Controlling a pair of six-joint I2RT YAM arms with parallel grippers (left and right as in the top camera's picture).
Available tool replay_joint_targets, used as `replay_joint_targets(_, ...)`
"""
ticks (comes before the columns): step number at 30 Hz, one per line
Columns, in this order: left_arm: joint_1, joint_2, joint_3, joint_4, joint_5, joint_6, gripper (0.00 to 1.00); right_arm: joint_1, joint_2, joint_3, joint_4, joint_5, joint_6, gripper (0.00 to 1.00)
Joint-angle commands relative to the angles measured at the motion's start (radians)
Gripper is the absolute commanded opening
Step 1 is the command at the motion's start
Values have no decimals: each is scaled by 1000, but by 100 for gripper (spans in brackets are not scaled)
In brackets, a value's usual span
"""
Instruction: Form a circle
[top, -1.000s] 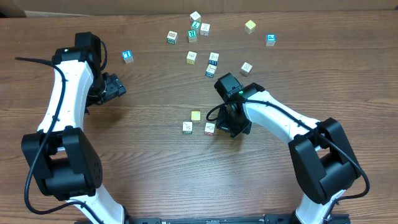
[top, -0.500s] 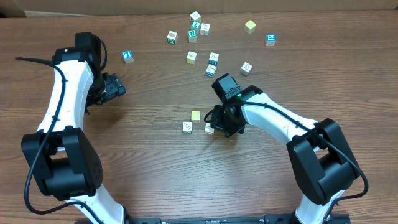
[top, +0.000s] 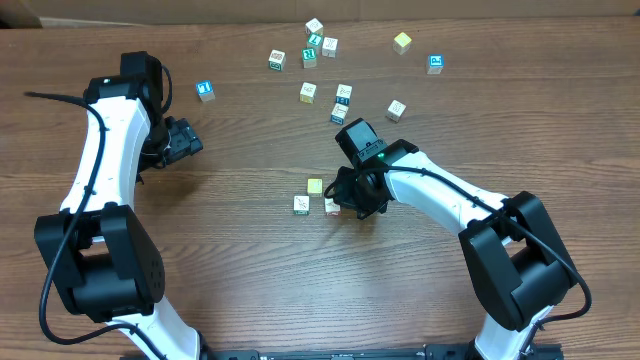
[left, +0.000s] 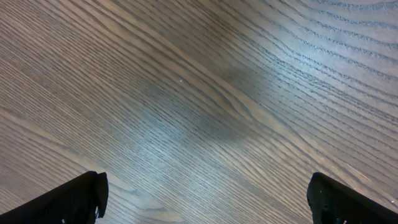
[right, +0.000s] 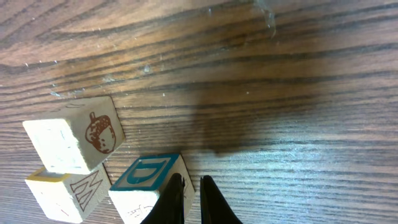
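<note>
My right claw (right: 188, 198), pinched together, has pushed the whitish teal-lettered wooden cube (right: 146, 182) toward the pale cube cluster (top: 313, 196); left claw (left: 205, 190) gapes wide.

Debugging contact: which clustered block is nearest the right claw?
The teal-framed letter block, sitting at the tips of the shut right claw; the acorn block and M block lie farther left.

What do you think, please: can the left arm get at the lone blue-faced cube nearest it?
Probably yes. The left gripper is open and empty, the blue-faced cube sits alone on the table close by, and nothing lies between them.
</note>
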Motion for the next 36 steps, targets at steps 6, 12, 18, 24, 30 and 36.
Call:
replay_joint_targets(6, 0, -18, 16, -3, -13, 18, 100, 2, -36, -9, -30, 18, 4, 7)
replay_joint_targets(12, 0, -18, 16, -2, -13, 18, 100, 2, -36, -9, -43, 10, 3, 7)
replay_joint_targets(18, 0, -18, 16, -3, -13, 18, 100, 2, -36, -9, -40, 10, 4, 7)
replay_joint_targets(24, 0, -18, 16, -3, -13, 18, 100, 2, -36, -9, -44, 11, 3, 7)
replay_joint_targets(30, 0, -18, 16, -3, -13, 18, 100, 2, -36, -9, -47, 11, 4, 8)
replay_joint_targets(36, 0, -18, 16, -3, -13, 18, 100, 2, -36, -9, -33, 11, 4, 8)
